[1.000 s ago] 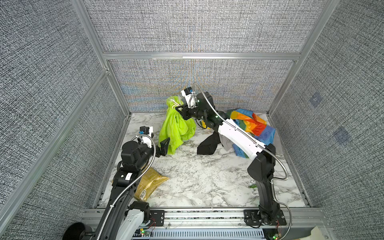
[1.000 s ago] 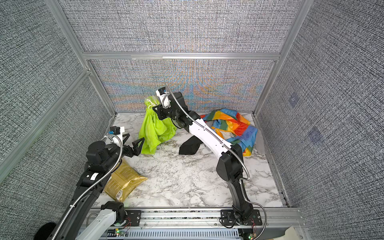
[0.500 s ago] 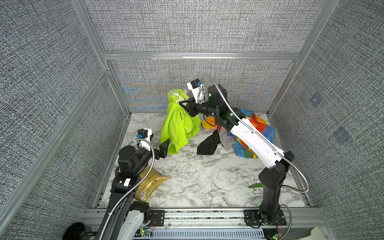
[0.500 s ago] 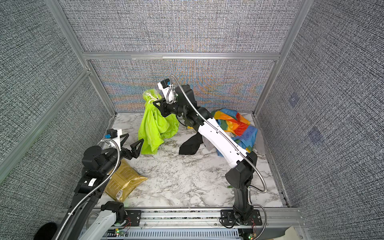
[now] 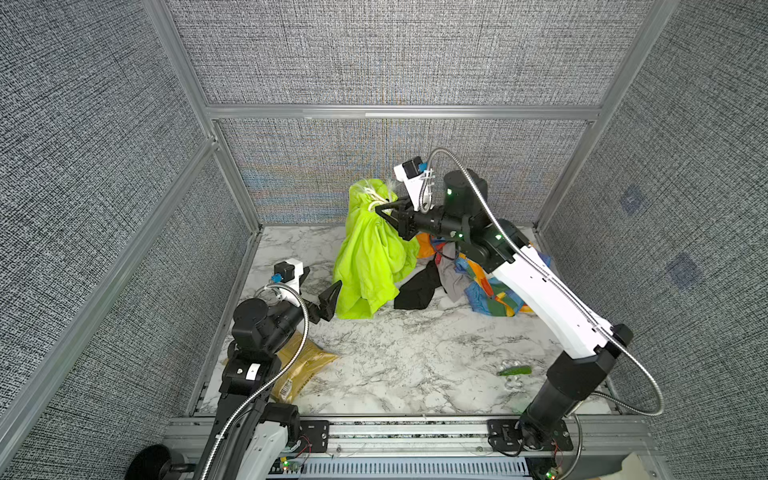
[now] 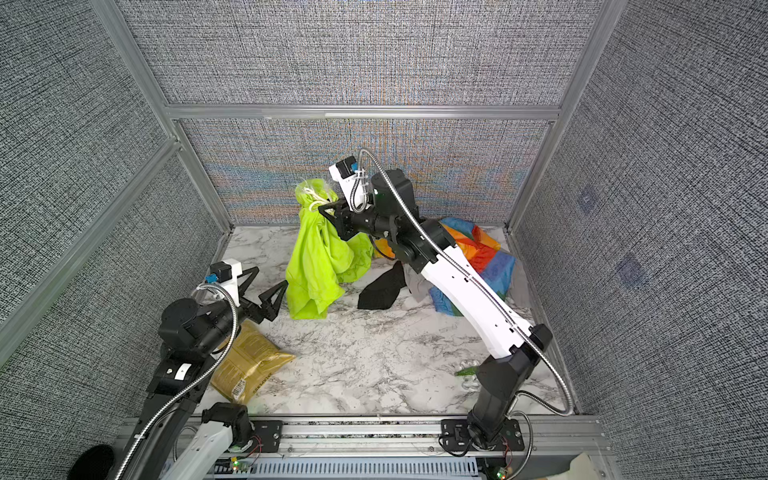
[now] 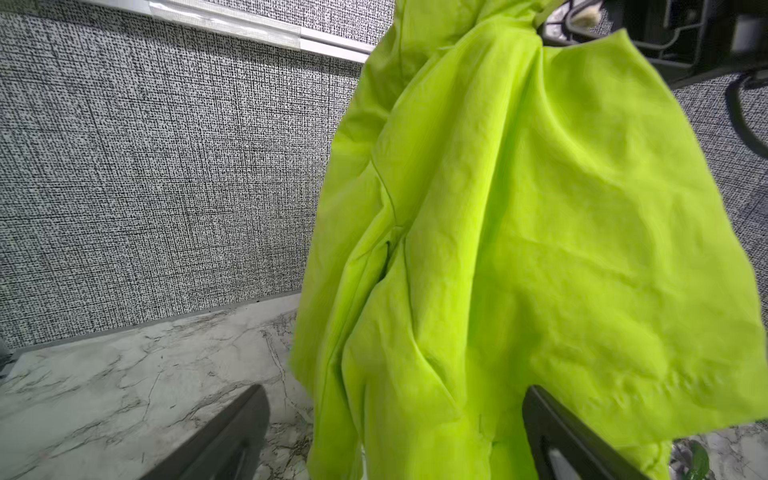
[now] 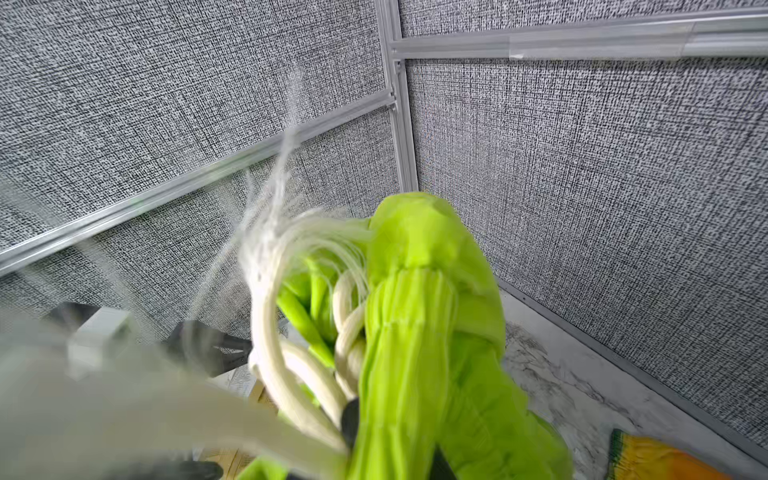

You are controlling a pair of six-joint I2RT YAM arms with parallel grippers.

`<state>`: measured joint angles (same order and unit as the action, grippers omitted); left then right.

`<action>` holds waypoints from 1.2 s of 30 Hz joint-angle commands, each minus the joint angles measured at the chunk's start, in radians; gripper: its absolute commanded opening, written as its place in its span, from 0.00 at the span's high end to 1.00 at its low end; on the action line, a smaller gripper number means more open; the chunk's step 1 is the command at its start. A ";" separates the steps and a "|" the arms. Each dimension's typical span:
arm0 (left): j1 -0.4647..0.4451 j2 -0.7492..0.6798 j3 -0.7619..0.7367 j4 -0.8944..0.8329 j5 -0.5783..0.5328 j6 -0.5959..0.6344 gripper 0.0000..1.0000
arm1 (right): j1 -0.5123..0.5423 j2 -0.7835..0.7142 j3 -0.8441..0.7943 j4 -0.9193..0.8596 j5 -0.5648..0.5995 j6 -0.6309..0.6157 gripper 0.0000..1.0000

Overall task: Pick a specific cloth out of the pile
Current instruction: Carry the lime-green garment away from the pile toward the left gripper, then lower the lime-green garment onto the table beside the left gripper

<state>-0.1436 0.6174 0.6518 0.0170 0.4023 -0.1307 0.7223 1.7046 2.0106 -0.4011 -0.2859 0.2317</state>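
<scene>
The lime-green cloth [image 5: 374, 257] [image 6: 320, 257] hangs in a long drape from my right gripper [image 5: 380, 208] [image 6: 322, 208], which is shut on its bunched top by the white drawstrings, high near the back wall. In the right wrist view the gathered cloth [image 8: 415, 353] and the drawstrings [image 8: 282, 365] fill the space at the gripper [image 8: 395, 432]. My left gripper [image 5: 322, 282] [image 6: 269, 279] is open at the cloth's lower left edge. In the left wrist view the cloth [image 7: 519, 249] hangs beyond the spread fingers [image 7: 245, 419]. The pile [image 5: 490, 282] [image 6: 478, 249] lies at back right.
A black cloth [image 5: 417, 286] [image 6: 382, 289] and a grey one [image 5: 453, 278] lie beside the rainbow cloth, partly under my right arm. A yellow packet [image 5: 303, 365] [image 6: 249, 365] lies front left beneath my left arm. A small green object [image 5: 515, 370] sits front right. Grey walls enclose the marble table [image 5: 415, 353].
My right arm has lifted the green cloth higher. My left gripper has stayed almost still, open just short of the cloth's lower edge.
</scene>
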 commanded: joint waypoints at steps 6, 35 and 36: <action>0.000 0.014 0.004 0.042 0.030 0.006 0.02 | 0.002 0.090 0.038 0.066 -0.057 0.044 1.00; 0.001 0.039 0.006 0.045 0.058 -0.002 0.02 | -0.041 0.713 0.065 0.266 -0.086 0.230 1.00; 0.000 0.039 0.006 0.046 0.058 -0.002 0.02 | -0.043 0.734 0.078 0.261 -0.082 0.232 1.00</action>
<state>-0.1436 0.6563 0.6518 0.0277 0.4522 -0.1314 0.6807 2.4012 2.0678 -0.1799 -0.3809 0.4419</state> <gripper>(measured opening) 0.983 0.170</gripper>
